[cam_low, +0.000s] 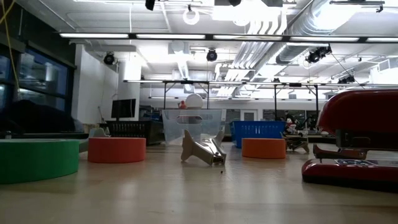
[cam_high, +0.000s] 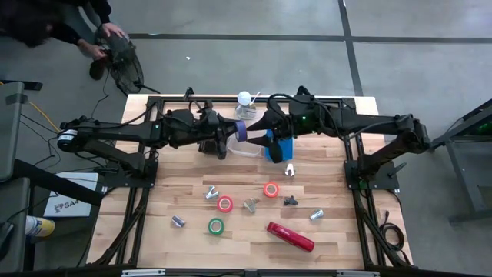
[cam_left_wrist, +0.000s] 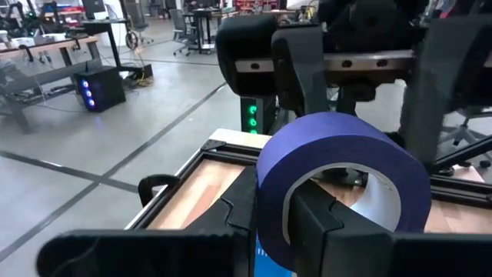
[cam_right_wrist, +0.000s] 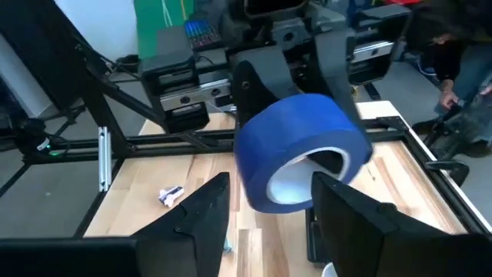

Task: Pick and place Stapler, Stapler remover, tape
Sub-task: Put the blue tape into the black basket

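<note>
A purple tape roll hangs high over the table's far middle, between my two arms. My left gripper is shut on it. My right gripper faces it from the right, open, with one finger beside the roll and one in front of its core. Whether the right gripper touches the roll, I cannot tell. The red stapler lies flat near the front edge. A green roll, a pink roll and a red-orange roll lie flat on the wood. My left gripper pinches the roll's wall, one finger inside the pale core and the other outside. The fingers come level from the table's left. The roll stands on edge, lifted clear of the table.
Several small metal staple removers lie scattered mid-table. A blue tray and a clear container stand below the grippers, with a white bottle behind. A person crouches beyond the far left corner.
</note>
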Available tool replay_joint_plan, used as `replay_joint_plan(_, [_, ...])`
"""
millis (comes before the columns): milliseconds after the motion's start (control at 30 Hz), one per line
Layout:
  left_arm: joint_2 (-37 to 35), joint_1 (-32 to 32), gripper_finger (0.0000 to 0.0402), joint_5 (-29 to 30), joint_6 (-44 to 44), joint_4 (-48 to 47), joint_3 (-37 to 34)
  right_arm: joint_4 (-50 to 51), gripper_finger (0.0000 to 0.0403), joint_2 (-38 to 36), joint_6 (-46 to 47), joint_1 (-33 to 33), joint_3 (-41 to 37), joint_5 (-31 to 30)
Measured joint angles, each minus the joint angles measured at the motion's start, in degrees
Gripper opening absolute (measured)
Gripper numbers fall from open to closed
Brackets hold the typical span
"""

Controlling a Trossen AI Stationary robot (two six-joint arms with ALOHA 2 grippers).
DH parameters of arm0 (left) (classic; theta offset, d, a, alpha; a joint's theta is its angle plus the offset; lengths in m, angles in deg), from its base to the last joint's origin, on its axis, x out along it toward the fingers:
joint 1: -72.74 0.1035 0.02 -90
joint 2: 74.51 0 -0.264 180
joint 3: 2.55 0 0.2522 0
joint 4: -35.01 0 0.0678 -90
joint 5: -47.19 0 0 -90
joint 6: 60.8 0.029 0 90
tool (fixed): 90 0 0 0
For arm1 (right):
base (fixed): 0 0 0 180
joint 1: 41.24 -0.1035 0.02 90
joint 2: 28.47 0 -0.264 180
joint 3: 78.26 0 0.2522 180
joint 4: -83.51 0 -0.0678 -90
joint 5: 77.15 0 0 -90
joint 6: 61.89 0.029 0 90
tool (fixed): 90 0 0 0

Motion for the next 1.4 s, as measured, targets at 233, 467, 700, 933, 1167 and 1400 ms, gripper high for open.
replay_joint_plan(233, [0.0, 0.0, 0.0038, 0.0, 0.0, 0.7, 0.0, -2.9, 0.0198, 2.0, 0.0, -1.3, 0.0, 0.7])
replay_joint_plan(467, [0.0, 0.0, 0.0038, 0.0, 0.0, 1.4, 0.0, -7.7, 0.0190, 3.7, 0.2, -1.4, 0.0, 2.0])
replay_joint_plan(700, [0.0, 0.0, 0.0038, -0.7, -0.2, 1.6, 0.0, -8.7, 0.0161, 3.8, 0.0, -1.4, -0.1, 1.1])
replay_joint_plan(933, [0.0, 0.0, 0.0038, -1.1, -0.2, 1.4, 0.0, -8.6, 0.0103, 3.8, 0.4, -1.4, -0.1, 1.0])
replay_joint_plan(1167, [0.1, -0.1, 0.0054, -1.5, -0.6, 1.4, 0.0, -8.1, 0.0040, 3.8, 0.4, -1.4, -0.1, 1.4])
replay_joint_plan(1400, [0.1, 0.0, 0.0064, -2.9, -0.7, 1.0, 0.0, -7.6, 0.0038, 3.8, 0.8, -1.4, -0.1, 1.5])
